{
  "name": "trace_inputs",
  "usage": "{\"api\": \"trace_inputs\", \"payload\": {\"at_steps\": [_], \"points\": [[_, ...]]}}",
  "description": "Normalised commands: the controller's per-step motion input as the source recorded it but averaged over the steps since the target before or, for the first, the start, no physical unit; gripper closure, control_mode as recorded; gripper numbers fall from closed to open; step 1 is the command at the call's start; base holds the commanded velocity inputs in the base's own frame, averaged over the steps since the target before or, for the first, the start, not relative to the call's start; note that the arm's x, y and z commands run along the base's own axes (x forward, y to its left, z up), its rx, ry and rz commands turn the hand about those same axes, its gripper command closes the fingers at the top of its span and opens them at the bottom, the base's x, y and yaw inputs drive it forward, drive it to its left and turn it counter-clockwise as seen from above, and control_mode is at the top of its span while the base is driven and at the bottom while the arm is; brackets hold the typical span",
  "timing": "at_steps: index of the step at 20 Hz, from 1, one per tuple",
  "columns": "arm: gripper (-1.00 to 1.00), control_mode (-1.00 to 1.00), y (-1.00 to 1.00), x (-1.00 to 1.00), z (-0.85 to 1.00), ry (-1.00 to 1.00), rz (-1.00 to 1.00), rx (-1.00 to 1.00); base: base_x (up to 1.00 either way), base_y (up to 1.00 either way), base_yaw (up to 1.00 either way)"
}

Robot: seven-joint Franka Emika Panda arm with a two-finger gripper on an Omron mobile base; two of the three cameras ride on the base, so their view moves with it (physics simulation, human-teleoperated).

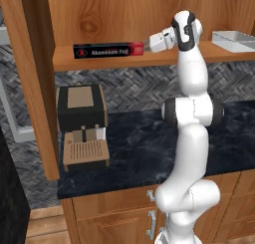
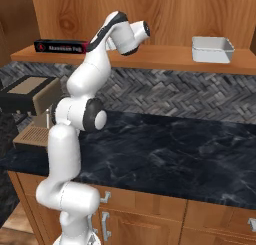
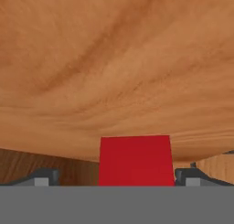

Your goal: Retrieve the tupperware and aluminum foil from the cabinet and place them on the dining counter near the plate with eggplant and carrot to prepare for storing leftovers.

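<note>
You are bracketing the foil's [image 1: 108, 51] red end with the gripper [image 3: 136, 176], jaws spread either side, not yet clamped, lining up a lengthwise grasp.

Warm brown wood, black marble and one red box end.

The cabinet [image 1: 124, 19] across the top of the left base view is warm brown with visible grain and a dark knot. On its shelf the aluminum foil [image 1: 107, 50] is black with white lettering and a red end. The tupperware [image 2: 212, 49], upper right of the right base view, is translucent white-grey. The backsplash [image 1: 134, 86] is grey herringbone tile. The counter [image 2: 170, 154] is black with faint white veins, over brown drawers [image 2: 145, 214] with metal handles. The arm [image 1: 191, 123] is white with dark joints.
</note>
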Motion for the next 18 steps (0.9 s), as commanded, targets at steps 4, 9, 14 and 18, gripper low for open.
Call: {"api": "trace_inputs", "payload": {"at_steps": [4,9,14,18], "points": [[-1.00,-1.00,0.18,0.15,0.00,0.00,0.01,0.00,0.00,0.00,0.00],[-1.00,-1.00,0.18,0.00,-0.01,0.00,0.03,-0.01,0.00,0.00,0.00],[-1.00,-1.00,0.41,0.00,-0.16,0.00,0.08,-0.05,0.00,0.00,0.00],[-1.00,-1.00,0.45,0.00,-0.30,0.00,0.08,-0.06,0.00,0.00,0.00]]}}
